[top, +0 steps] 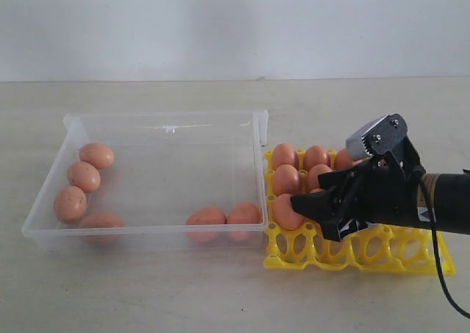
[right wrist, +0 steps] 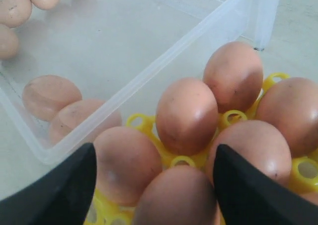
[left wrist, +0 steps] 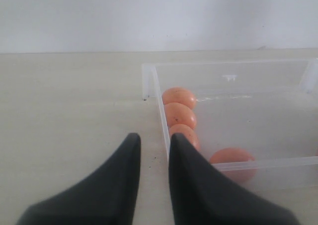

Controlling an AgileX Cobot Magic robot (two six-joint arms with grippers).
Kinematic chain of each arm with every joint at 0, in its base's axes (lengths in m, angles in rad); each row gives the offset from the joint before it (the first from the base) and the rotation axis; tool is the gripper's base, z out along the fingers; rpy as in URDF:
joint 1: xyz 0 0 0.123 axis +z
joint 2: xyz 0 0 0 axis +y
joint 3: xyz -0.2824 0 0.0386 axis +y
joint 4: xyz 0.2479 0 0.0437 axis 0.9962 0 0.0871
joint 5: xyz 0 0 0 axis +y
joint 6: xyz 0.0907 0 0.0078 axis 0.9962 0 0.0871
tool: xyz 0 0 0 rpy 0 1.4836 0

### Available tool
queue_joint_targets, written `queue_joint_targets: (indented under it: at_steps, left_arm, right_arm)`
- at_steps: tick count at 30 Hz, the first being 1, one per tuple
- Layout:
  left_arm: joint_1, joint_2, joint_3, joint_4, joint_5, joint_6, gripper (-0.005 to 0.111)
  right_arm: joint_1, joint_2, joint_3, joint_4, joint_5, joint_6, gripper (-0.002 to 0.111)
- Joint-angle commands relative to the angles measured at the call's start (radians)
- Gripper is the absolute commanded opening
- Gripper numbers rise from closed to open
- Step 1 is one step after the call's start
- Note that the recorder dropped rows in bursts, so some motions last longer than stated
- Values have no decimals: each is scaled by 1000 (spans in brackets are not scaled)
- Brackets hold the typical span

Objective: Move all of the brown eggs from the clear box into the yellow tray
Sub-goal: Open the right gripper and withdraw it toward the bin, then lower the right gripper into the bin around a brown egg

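Observation:
Several brown eggs (top: pixel 84 176) lie in the clear box (top: pixel 165 116): a group at its left end and two (top: pixel 206 217) by the near right wall. The yellow tray (top: pixel 382 256) sits just right of the box with several eggs (top: pixel 285 156) in its cups. My right gripper (top: pixel 312 214) hangs low over the tray's left part, open. In the right wrist view its jaws (right wrist: pixel 154 150) stand wide either side of an egg (right wrist: pixel 176 195) seated in the tray (right wrist: pixel 228 117). My left gripper (left wrist: pixel 151 138) is open and empty, outside the box's left end near its eggs (left wrist: pixel 180 114).
The pale table (top: pixel 147 296) carries only the box and tray. The tray's near cups (top: pixel 367 245) are unfilled. A plain white wall (top: pixel 235 24) stands behind. A black cable (top: pixel 444 274) trails from the right arm.

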Motion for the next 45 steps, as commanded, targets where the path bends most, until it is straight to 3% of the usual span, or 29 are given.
queue_joint_targets:
  at_steps: [1,10,14,17,20,26,28,33,36,45]
  left_arm:
    - [-3,-2,-3,-6,-1,-10,22]
    - [-3,-2,-3,-6,-1,-10,22]
    - [-3,-2,-3,-6,-1,-10,22]
    - [-3,-2,-3,-6,-1,-10,22]
    - [-3,-2,-3,-6,-1,-10,22]
    - [-3,-2,-3,-6,-1,-10,22]
    - [-3,-2,-3,-6,-1,-10,22]
    - [-3,-2,-3,-6,-1,-10,22]
    - [-3,-2,-3,-6,-1,-10,22]
    - [-3,-2,-3,-6,-1,-10,22]
  right_arm:
    - [1,-56,-3,20,-48,50,65]
    - [21,-285,-83,89,-64,169,62]
    - [125,-356,-167,77,21,228,33]
    - [249,-368,-239,37,143,228,3]
    - [389,-354,-321,-11,378,231,0]
    - [642,-280,-499,13,1099,226,0]
    - [685,-243,-578,126,1292,119,0]
    - [685,-92,-900,744,1812,-567,0]
    - [685,19,-1107,956,2045,-763,0]
    - [685,319,-1544,1133,2045,-867,0]
